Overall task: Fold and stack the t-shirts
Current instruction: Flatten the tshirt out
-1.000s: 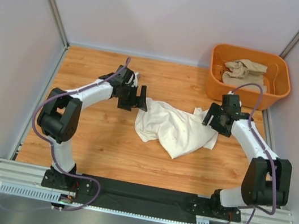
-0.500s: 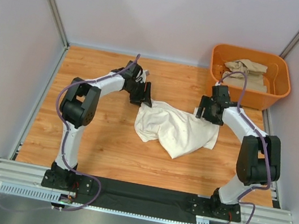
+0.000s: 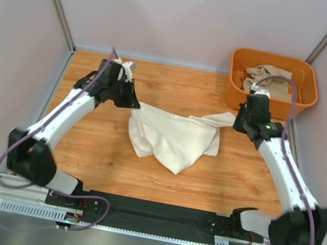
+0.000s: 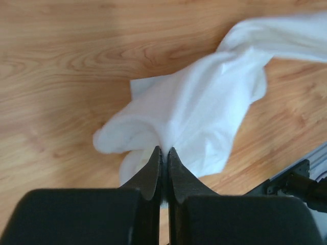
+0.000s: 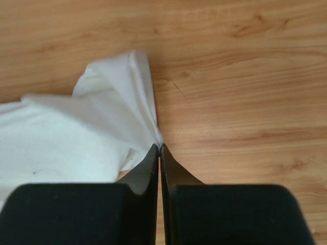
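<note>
- Your left gripper is pressed closed. Its jaws pinch a bunched fold of the cream-white t-shirt at the cloth's left end.
- Your right gripper is also squeezed closed, with a thin corner of the same shirt caught at its tips on the cloth's right end.
- The cream-white t-shirt sits mid-bench. Its far edge is drawn out between the two grippers, and the rest sags in rumpled folds toward the near edge.
- You cannot tell from these views how much of the cloth rests on the wood.
- The sandy beige t-shirt lies crumpled inside the orange tub at the far right corner of the bench, well apart from both grippers' jaws.
</note>
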`<state>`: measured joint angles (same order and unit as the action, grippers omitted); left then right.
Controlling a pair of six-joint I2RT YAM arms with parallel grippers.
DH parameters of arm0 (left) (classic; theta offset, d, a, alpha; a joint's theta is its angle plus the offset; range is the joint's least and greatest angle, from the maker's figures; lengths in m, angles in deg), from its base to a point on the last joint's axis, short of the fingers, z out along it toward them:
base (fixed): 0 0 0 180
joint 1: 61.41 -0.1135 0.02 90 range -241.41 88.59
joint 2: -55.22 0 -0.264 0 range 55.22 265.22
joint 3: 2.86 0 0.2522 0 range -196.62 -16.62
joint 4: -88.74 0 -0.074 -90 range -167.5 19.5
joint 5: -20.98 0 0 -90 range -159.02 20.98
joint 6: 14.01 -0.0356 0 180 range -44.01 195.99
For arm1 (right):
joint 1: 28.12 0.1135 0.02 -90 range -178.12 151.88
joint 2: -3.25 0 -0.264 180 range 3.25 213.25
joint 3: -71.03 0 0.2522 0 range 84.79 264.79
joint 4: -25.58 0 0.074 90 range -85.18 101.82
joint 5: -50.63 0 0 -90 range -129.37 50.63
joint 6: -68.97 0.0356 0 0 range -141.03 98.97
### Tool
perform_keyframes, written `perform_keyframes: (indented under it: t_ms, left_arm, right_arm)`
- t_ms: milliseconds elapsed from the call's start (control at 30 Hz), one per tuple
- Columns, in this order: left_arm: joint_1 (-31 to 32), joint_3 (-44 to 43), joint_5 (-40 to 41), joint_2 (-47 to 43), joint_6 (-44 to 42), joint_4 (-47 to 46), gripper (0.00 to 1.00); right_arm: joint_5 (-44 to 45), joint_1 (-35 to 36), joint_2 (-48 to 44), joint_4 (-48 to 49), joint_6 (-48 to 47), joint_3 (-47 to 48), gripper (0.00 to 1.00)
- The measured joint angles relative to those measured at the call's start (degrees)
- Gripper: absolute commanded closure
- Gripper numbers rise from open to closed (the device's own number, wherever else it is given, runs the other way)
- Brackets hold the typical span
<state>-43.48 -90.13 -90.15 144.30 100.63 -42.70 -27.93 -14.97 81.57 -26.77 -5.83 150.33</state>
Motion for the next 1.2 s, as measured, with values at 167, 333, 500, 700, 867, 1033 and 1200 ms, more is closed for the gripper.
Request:
perform_keyframes:
  t_ms: [167, 333, 500, 700, 867, 1033, 1200]
  left_arm:
    - [-0.28, 3.23, 5.33, -28.92, -0.13, 4.50, 1.00]
    - [-0.28, 3.48, 9.66, -48.13, 0.09, 10.49, 1.00]
    - [-0.28, 0.22, 15.30, -56.06, 0.09, 18.40, 1.00]
    - [-0.28, -4.17, 23.52, -60.06, 1.36, 26.64, 1.00]
    - [-0.28, -6.45, 30.10, -59.69, 2.25, 30.86, 1.00]
    - [-0.31, -9.73, 35.52, -48.39, 2.21, 31.32, 1.00]
    - [-4.42, -17.62, 38.18, -23.96, 1.95, 28.59, 1.00]
  right_arm:
    - [1.75, 1.05, -24.63, -9.38, 3.37, 5.18, 1.00]
    - [0.90, 1.07, -35.39, -16.46, 7.54, 16.17, 1.00]
    - [1.68, 1.07, -37.86, -21.24, 8.35, 22.67, 1.00]
    - [4.02, 1.07, -38.64, -24.96, 8.94, 26.47, 1.00]
    - [5.88, 1.07, -37.35, -22.75, 8.39, 28.22, 1.00]
    - [4.96, 1.07, -24.52, -11.50, 8.55, 27.89, 1.00]
    - [2.93, 1.22, -1.66, 0.52, 6.93, 28.17, 0.86]
